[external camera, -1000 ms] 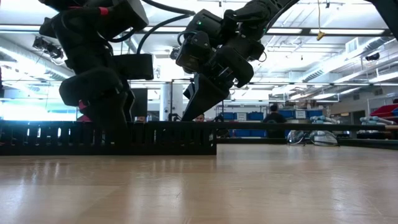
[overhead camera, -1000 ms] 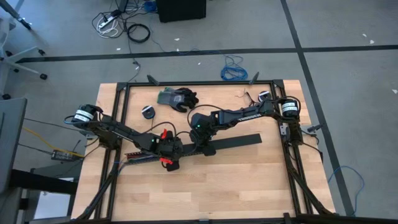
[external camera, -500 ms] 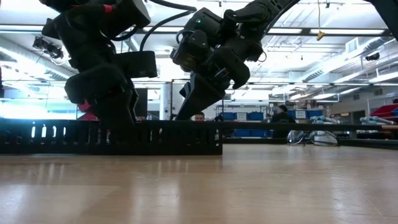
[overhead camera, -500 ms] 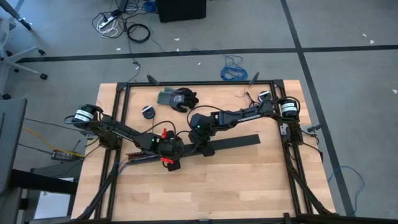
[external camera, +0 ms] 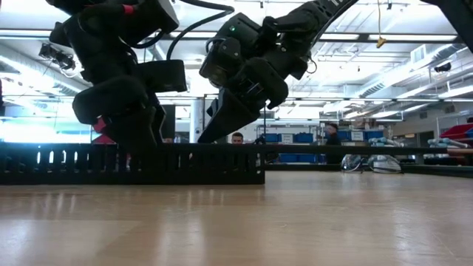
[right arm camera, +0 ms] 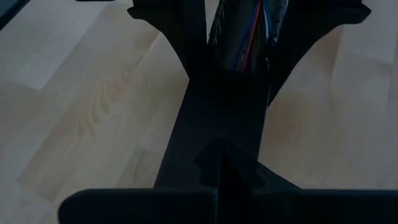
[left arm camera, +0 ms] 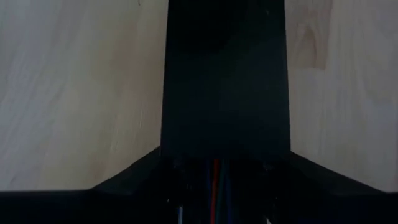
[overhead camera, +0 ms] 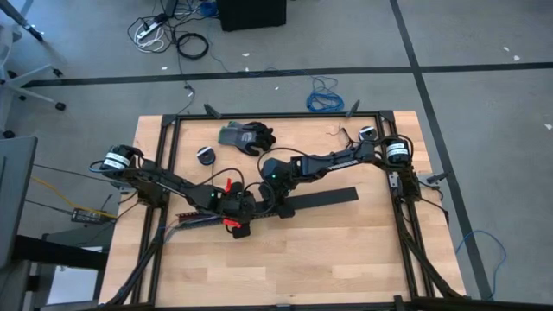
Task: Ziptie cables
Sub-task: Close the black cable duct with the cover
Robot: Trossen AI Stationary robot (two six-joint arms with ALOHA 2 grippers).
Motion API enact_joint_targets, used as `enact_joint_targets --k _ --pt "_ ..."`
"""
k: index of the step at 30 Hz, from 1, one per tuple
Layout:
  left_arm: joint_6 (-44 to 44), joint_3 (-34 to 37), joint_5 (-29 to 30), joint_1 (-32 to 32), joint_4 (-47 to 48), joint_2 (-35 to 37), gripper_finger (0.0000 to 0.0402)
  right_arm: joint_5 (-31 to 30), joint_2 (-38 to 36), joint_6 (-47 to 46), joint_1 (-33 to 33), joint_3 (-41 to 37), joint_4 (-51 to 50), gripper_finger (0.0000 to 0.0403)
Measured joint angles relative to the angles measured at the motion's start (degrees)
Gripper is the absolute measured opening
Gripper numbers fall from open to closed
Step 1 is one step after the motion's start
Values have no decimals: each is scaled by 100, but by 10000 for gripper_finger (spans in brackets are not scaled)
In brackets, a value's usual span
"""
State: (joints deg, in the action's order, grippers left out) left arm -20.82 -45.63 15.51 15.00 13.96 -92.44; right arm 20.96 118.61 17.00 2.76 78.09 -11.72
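Note:
A black slotted channel (overhead camera: 320, 198) lies slantwise across the table's middle and also shows in the low view (external camera: 185, 164). The thin multicoloured cables (right arm camera: 249, 37) lie inside it. Their ends stick out at its left end (overhead camera: 188, 216), and they also show in the left wrist view (left arm camera: 214, 180). My left gripper (overhead camera: 235, 207) straddles the channel left of its middle. My right gripper (overhead camera: 275, 206) is shut and sits on top of the channel's closed black cover (right arm camera: 217, 112), just right of my left gripper. My left gripper comes from above, pointing down, with one finger (right arm camera: 171, 25) on each side wall of the channel, across its length. The channel stays flat on the table. My right gripper slants down from the right, and its shut fingertips (right arm camera: 214, 163) rest on the cover's top (right arm camera: 217, 134).
A black glove (overhead camera: 246, 136) and a small round black thing (overhead camera: 206, 155) lie at the far side. Black frame rails (overhead camera: 164, 173) run along the table's edges. There is bare wood toward the near edge. People stand in the room behind (external camera: 236, 138).
My right gripper has gone a little along the channel toward my left gripper, still shut. The channel's right end has shifted slightly on the table.

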Motion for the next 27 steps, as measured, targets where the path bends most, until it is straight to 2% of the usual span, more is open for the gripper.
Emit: enact_joint_targets --k 10,14,20,27 --pt "-119 -28 -275 2 167 13 328 -37 -9 -7 5 12 -260 0" --pt "-340 -28 -430 0 448 13 356 -36 -19 -3 12 12 -398 0" --pt "-513 -26 -476 1 719 13 361 -31 -20 -1 12 12 -398 0" --pt "-509 -22 -468 0 791 13 335 -33 -20 2 15 12 -407 0"
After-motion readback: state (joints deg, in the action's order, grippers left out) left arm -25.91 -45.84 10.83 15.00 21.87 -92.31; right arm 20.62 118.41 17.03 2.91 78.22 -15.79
